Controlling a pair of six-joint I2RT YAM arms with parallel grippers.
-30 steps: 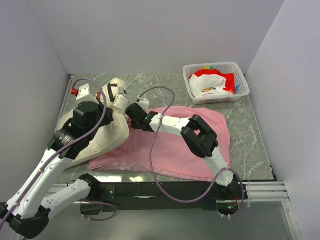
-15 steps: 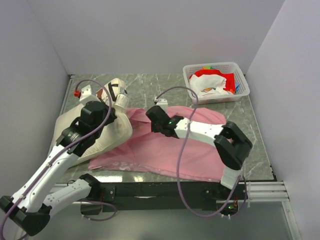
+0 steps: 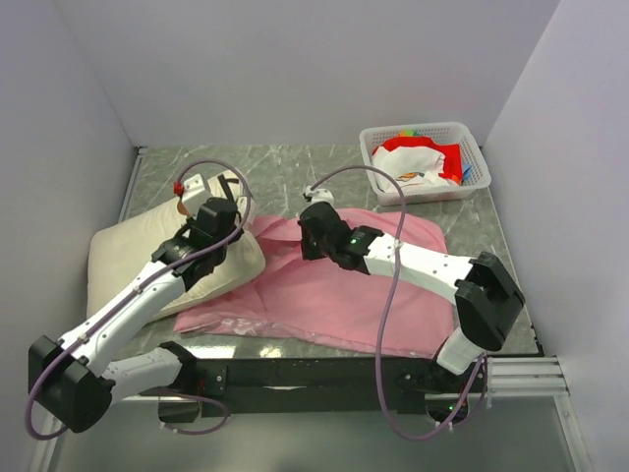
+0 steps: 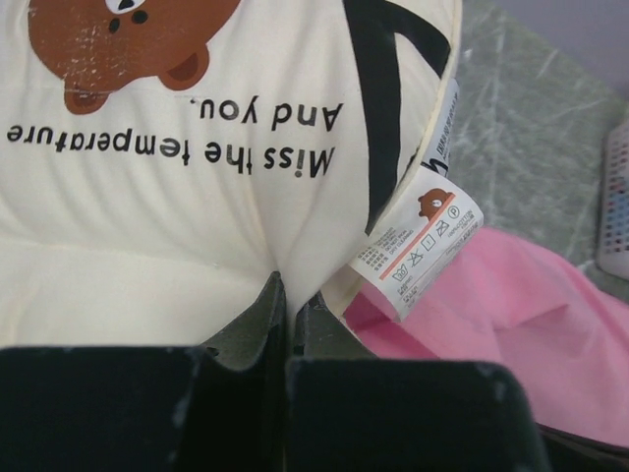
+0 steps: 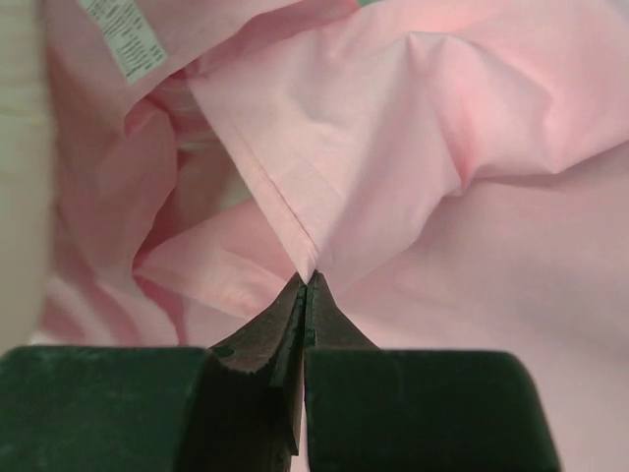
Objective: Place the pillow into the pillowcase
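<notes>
The cream pillow (image 3: 138,258) lies at the left of the table, its right end overlapping the pink pillowcase (image 3: 324,295) spread across the middle. My left gripper (image 3: 228,218) is shut on the pillow's right edge; the left wrist view shows the pillow (image 4: 147,197) with its brown bear mark (image 4: 118,39), printed text and care label (image 4: 418,241), and plain fabric pinched between my fingertips (image 4: 263,305). My right gripper (image 3: 309,236) is shut on the pillowcase's hemmed edge (image 5: 285,211), lifting a fold at the opening near the pillow.
A white basket (image 3: 468,149) with red and white cloth stands at the back right. Grey walls close in on the left, back and right. The table's front edge (image 3: 344,346) runs just beyond the pillowcase.
The pillow has come down at the left, its right end still held up. My left gripper moved right and lower with it. My right gripper shifted right, holding the pillowcase edge.
</notes>
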